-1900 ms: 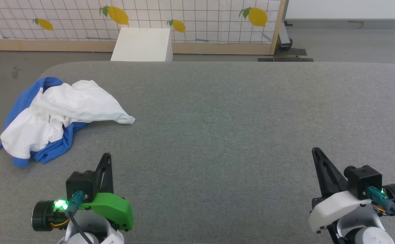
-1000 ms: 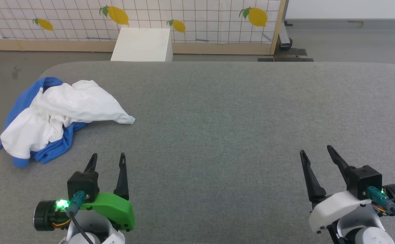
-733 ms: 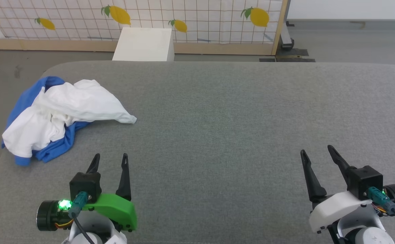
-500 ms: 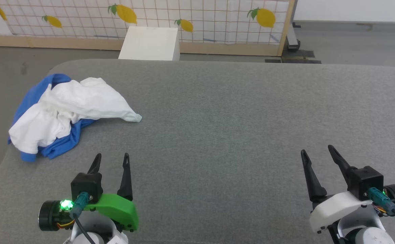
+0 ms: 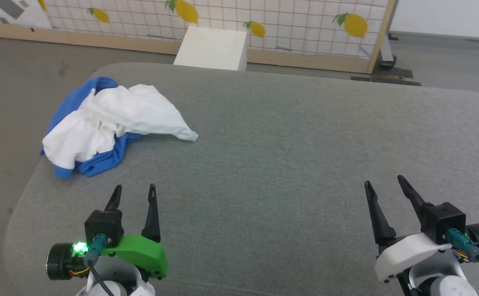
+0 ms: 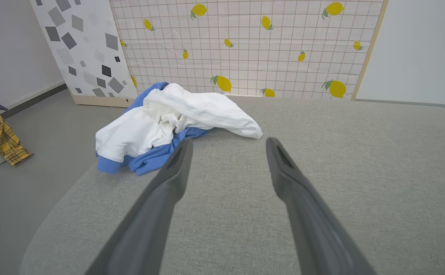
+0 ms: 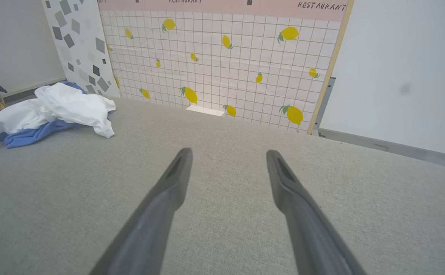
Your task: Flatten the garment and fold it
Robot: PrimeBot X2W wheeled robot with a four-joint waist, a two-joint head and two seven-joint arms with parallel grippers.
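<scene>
garment [image 5: 112, 119] crumpled in heap, far-left corner of grey tabletop [image 5: 284, 144], blue poking out under white. left gripper [image 5: 135, 187] and right gripper [image 5: 383, 181] at near edge, fingers spread, nothing held, clear of shirt

White and royal blue on plain grey, lemons behind.
The garment [image 5: 112, 119] is white in the body with royal-blue parts at its edges and underneath; it lies on a desk [image 5: 289, 156] of flat, speckled mid-grey fabric. The left claw [image 5: 135, 187] has black fingers over a bright green cover [image 5: 139, 253] with a small green light [image 5: 79, 247]; the right claw [image 5: 383, 181] has black fingers over a white cover [image 5: 404, 250]. The screen [image 5: 297, 20] is white with a thin brown grid, scattered yellow lemons with green leaves, and a pale wood frame. A box [image 5: 213, 49] is plain white, the floor [image 5: 13, 94] grey, a panel [image 6: 81, 49] white with grey and black squares, and a cloth [image 6: 5, 133] yellow plaid.
</scene>
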